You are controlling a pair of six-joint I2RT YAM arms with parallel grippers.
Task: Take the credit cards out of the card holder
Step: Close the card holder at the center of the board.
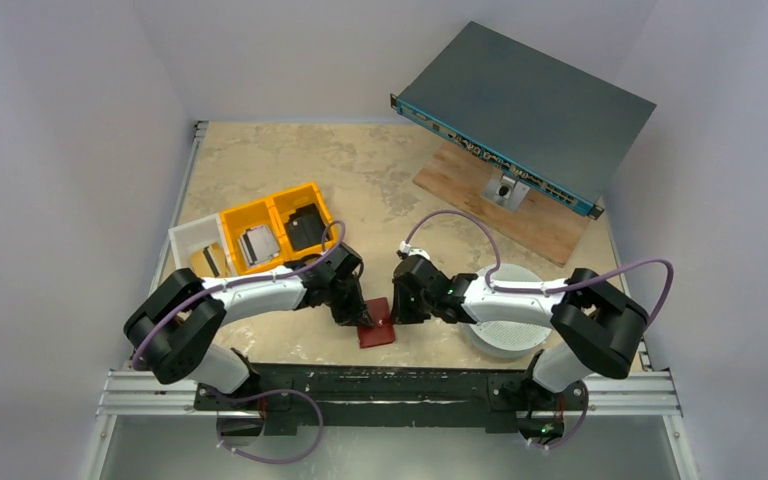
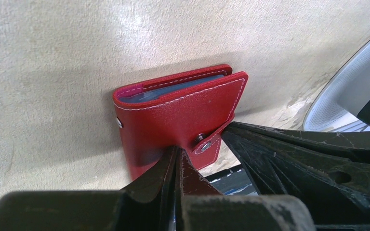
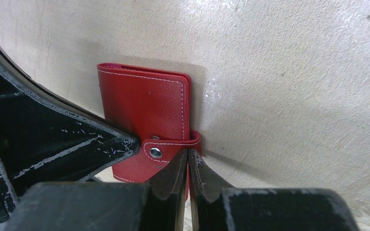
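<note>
beige tabletop [image 1: 360, 170] carried the red card holder [image 2: 173, 115] near its front edge, folded, left jaws closed on its cover, right jaws pinching the snap tab [image 3: 171, 144]. it looked soft and light, best pulled by that tab; clear plastic sleeves [image 2: 173, 89] peeked out.

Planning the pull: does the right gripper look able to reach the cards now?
Probably not: the holder is folded shut over the cards, and the right gripper is clamped on its tab.

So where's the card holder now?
The card holder is at the table's near edge, centre of the top view, pinched between the left tool and right tool.
</note>
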